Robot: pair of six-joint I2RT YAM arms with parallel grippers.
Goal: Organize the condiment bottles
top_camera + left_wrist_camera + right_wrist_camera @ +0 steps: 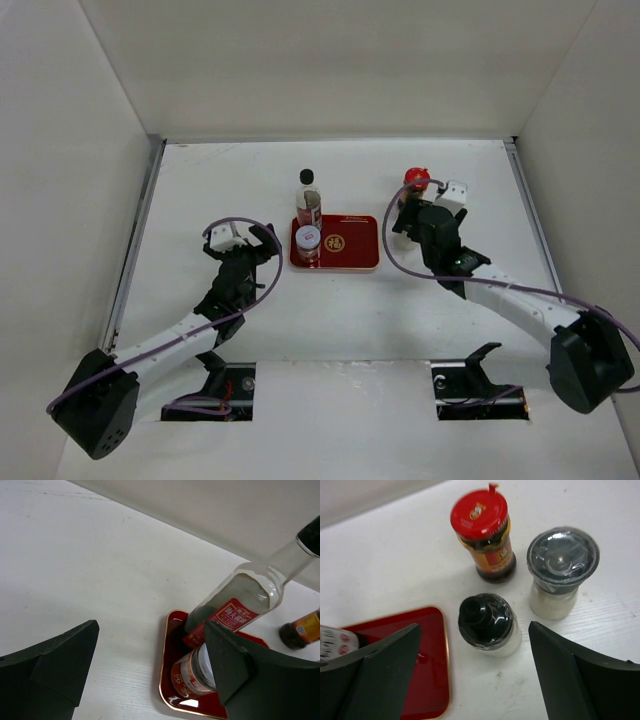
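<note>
Left wrist view: my left claw (150,632) stands spread and empty at 9 o'clock of the red tray (167,680), just beside it. In the tray's 9 o'clock end stand the tall clear bottle (240,605) and, at its 6 o'clock, the white-lidded jar (192,672). Right wrist view: my right claw (475,627), likewise spread and pinching nothing, hovers over the small black-capped bottle (487,625) on the desk (395,555), at 2 o'clock of the tray. The red-capped jar (482,530) stands at that bottle's 12 o'clock and the grey-capped shaker (560,565) at its 2 o'clock, all three upright
</note>
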